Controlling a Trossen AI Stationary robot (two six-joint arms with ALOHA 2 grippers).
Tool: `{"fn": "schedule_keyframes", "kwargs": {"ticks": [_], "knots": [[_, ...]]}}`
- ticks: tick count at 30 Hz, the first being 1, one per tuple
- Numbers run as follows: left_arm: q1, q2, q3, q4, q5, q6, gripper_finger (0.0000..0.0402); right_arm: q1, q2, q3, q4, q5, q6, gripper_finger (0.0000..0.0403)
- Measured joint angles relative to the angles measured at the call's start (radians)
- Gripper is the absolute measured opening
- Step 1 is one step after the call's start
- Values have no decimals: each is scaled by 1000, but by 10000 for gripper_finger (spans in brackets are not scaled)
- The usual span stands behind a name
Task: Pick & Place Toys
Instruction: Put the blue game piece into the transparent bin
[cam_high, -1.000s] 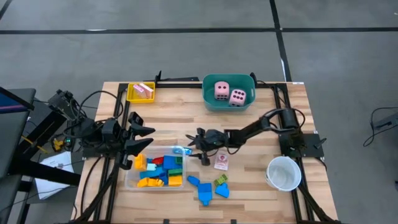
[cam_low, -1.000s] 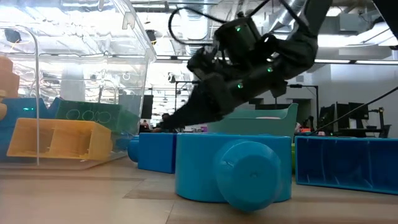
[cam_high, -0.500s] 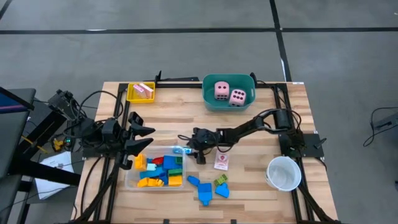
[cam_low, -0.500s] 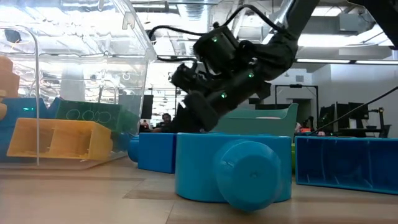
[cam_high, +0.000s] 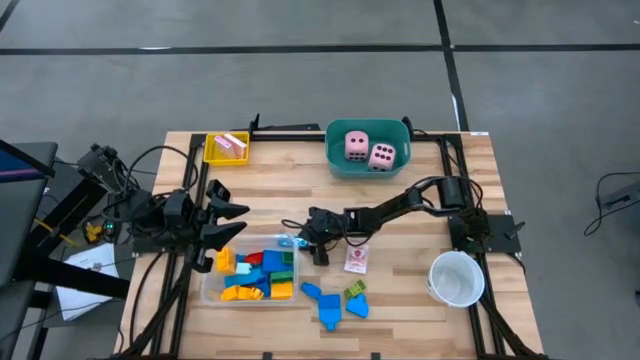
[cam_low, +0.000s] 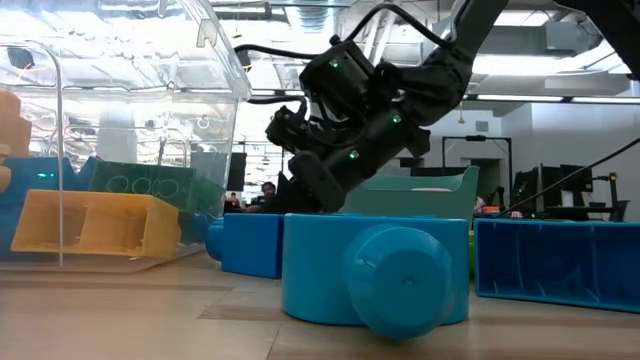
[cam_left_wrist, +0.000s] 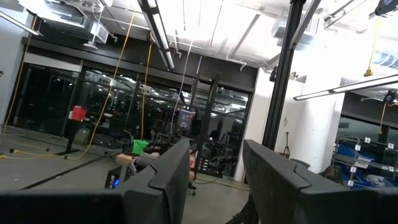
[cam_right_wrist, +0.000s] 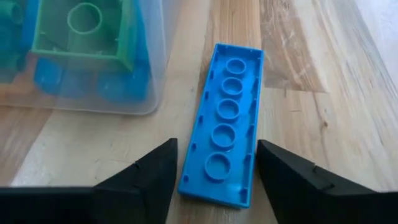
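A flat light-blue brick (cam_right_wrist: 227, 118) with a row of studs lies on the table beside the clear tray (cam_right_wrist: 93, 102); it also shows in the high view (cam_high: 292, 241). My right gripper (cam_high: 303, 238) is open and low over it. Its two fingers (cam_right_wrist: 158, 171) stand on either side of the brick's near end, with a gap on each side. The clear tray (cam_high: 206, 288) holds several blue, yellow, red and green blocks. My left gripper (cam_high: 232, 223) is open and empty at the tray's far left corner, pointing out into the room in the left wrist view (cam_left_wrist: 214, 180).
A teal tub (cam_high: 335, 165) with two pink dice stands at the back. A yellow tray (cam_high: 212, 155) with cards is at the back left. A pink-white card (cam_high: 356, 260), several blue blocks (cam_high: 325, 305), a green block (cam_high: 355, 290) and a white cup (cam_high: 457, 277) lie toward the front right.
My right gripper has gone toward the table's left edge, closer to the flat blue brick and the clear tray. The brick has stayed where it was.
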Motion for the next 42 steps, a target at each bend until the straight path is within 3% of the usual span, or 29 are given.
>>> {"fn": "schedule_keyframes", "kwargs": {"ticks": [8,12,19,29,42], "knots": [[0,0,0,0,0,0,145,5,-2,0,-24,12,81,129],[0,0,0,0,0,0,145,6,-20,-1,-58,44,138,129],[0,0,0,-15,0,0,145,10,-116,-8,-224,242,118,145],[0,0,0,-20,0,0,145,-16,-314,-7,-381,241,72,138],[-2,4,0,-84,1,-8,145,12,-595,-6,-375,179,42,137]]}}
